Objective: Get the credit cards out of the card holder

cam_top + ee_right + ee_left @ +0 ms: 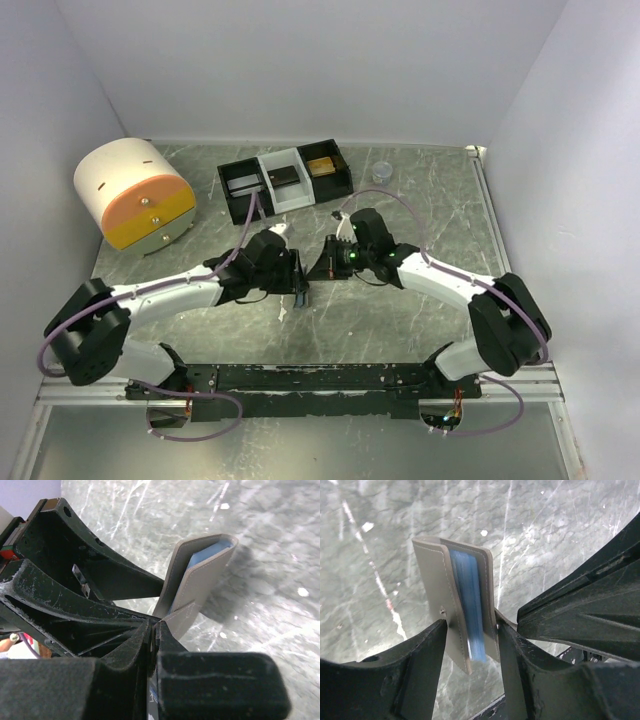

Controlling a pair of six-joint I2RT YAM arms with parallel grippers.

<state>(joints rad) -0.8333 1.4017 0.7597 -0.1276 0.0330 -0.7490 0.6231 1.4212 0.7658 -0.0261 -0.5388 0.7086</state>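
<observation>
Card holder (452,595) hangs over the table (545,530), the left gripper (471,627) squeezing its two grey leaves, the right gripper (155,627) pinched shut on one corner. That squeeze could trap the cards behind its blue lining (470,605).

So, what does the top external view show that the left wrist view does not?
Only top external: the three-compartment tray, the round drawer unit and both arms whole. Only left wrist: the stitching, stud and blue inside of the card holder, gripped by the left tool. Both: the marbled table, the card holder and the right tool at it.
</observation>
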